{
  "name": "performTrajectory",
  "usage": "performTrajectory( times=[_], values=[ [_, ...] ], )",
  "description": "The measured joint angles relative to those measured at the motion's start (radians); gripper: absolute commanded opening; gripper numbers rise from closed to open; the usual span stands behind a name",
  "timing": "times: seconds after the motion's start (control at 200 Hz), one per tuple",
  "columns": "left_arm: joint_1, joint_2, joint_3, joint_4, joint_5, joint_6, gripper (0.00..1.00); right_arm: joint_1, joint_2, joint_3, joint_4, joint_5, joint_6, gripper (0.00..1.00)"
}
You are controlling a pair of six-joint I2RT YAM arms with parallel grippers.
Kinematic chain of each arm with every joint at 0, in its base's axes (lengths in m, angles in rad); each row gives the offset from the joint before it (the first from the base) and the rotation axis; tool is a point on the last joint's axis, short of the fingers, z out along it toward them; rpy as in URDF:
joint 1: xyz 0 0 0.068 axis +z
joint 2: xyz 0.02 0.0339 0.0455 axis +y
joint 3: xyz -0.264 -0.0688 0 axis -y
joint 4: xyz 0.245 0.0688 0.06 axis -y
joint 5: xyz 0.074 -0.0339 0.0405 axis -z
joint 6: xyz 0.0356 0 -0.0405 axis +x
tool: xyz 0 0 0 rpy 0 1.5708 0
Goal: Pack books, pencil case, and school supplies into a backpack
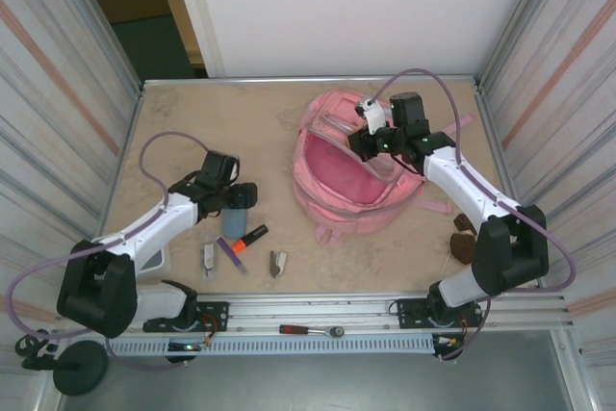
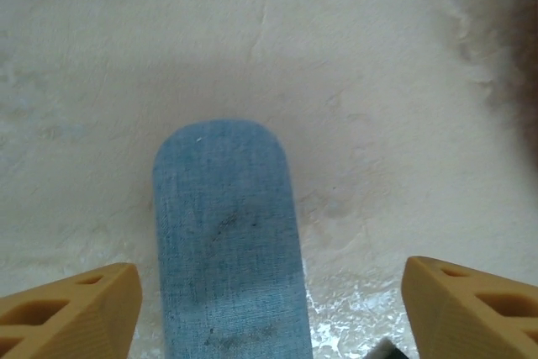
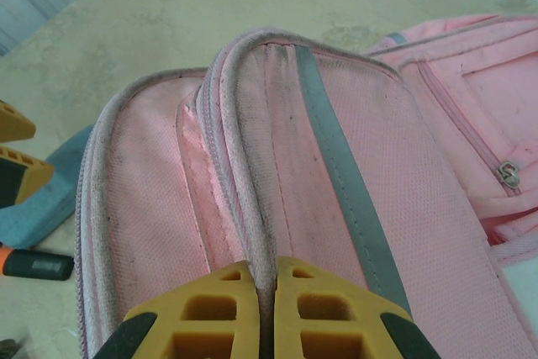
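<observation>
Now | large pink fabric backpack (image 1: 342,211) right of centre; my right gripper (image 3: 267,292) pinches its rim, fingers pressed together | slate-blue oblong soft pencil case (image 2: 227,241) flat on table (image 1: 192,122) between left gripper (image 2: 269,317) fingers, spread wide; near end cut off

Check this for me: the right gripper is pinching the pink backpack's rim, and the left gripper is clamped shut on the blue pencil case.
One thing is wrong: the left gripper is open, not clamped. The left wrist view shows its fingers spread on either side of the pencil case. The right gripper does pinch the rim of the backpack.
</observation>
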Motion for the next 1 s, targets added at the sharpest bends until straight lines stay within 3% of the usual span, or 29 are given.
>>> performTrajectory(
  times=[0.2,0.436,0.621,0.822,1.002],
  values=[
    [0.002,0.166,0.028,-0.015,0.004,-0.002,0.87,0.001,0.005,0.000,-0.003,0.000,0.011,0.00],
    [0.005,0.248,0.050,-0.019,0.028,-0.001,0.57,0.001,0.005,0.000,-0.007,0.000,0.014,0.00],
    [-0.009,0.188,0.071,-0.033,0.006,-0.005,0.49,0.001,0.006,0.000,-0.007,0.000,0.019,0.00],
    [-0.166,0.044,0.178,0.042,0.014,0.010,0.49,-0.015,0.030,0.058,-0.047,-0.019,0.057,0.00],
    [-0.276,0.126,0.357,0.164,0.106,0.031,0.52,-0.071,0.066,0.156,-0.113,-0.088,0.129,0.00]
  ],
)
